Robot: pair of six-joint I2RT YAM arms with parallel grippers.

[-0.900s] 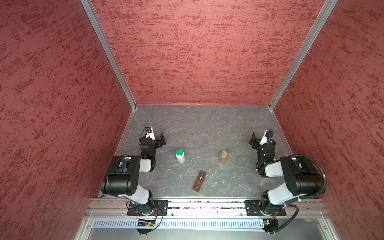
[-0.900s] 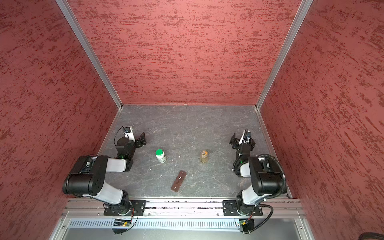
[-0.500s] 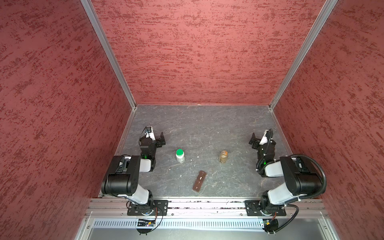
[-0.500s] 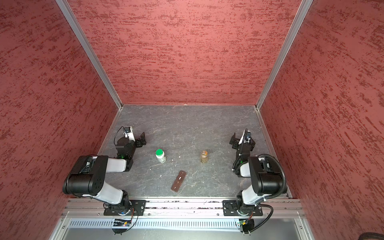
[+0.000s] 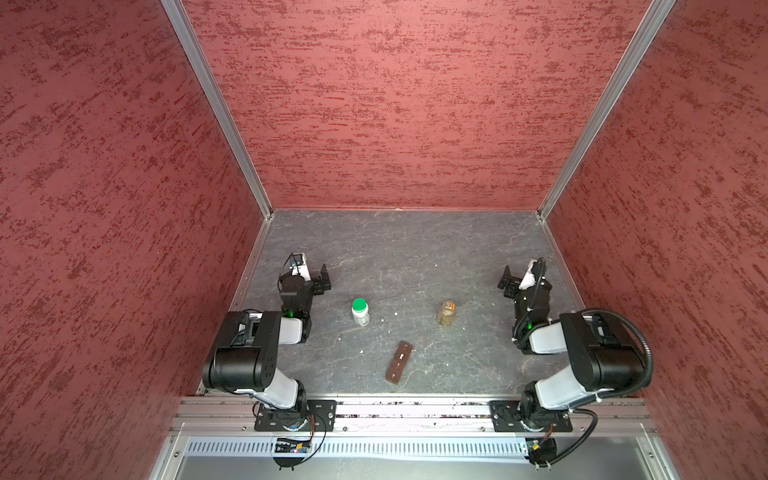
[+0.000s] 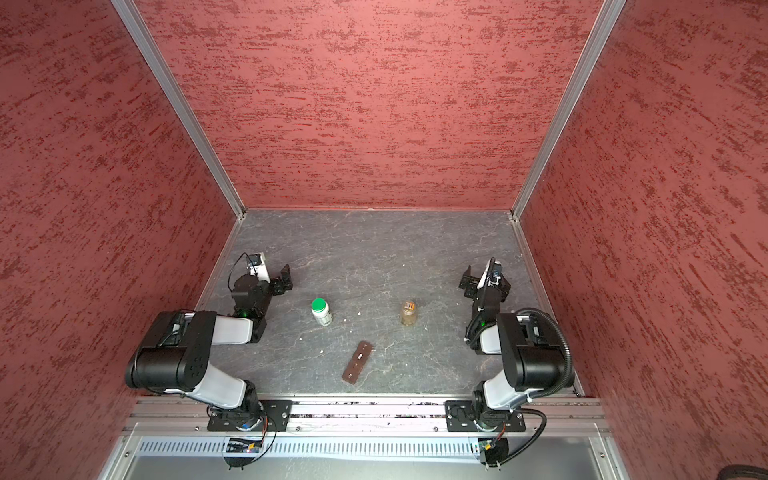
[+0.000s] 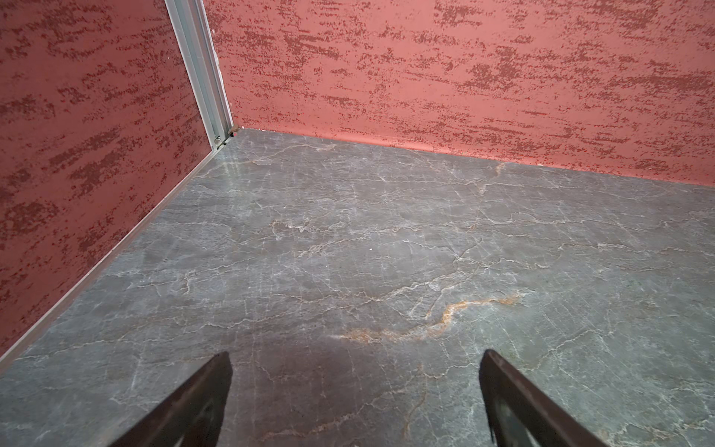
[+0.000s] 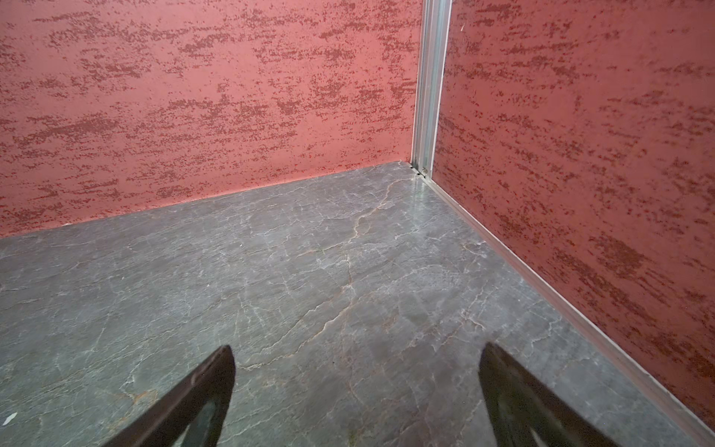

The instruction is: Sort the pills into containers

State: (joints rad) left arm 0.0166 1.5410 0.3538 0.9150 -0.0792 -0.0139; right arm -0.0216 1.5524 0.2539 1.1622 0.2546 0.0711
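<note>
Red textured walls (image 5: 395,104) enclose a grey veined desk (image 5: 415,249), on which the containers (image 5: 399,361) are laid as one narrow brown strip near the front edge, between the two arms and slightly askew. The strip is judged light, stiff and smooth, so it may slide if pushed. It would best be pinched across its narrow width, or steadied at one end while a cell is opened. The pills are expected to be tiny, light and easily scattered.

None can be identified with certainty. Pale specks (image 5: 396,313) are scattered on the desk between a white green-capped bottle (image 5: 360,311) and an amber bottle (image 5: 446,313), whose yellowish contents cannot be resolved. Whether the strip is shut cannot be told.

The left tool (image 7: 356,354) and right tool (image 8: 356,350) are held with fingers wide apart, nothing between them, well apart from the strip. Only bare desk is shown in the wrist views.
</note>
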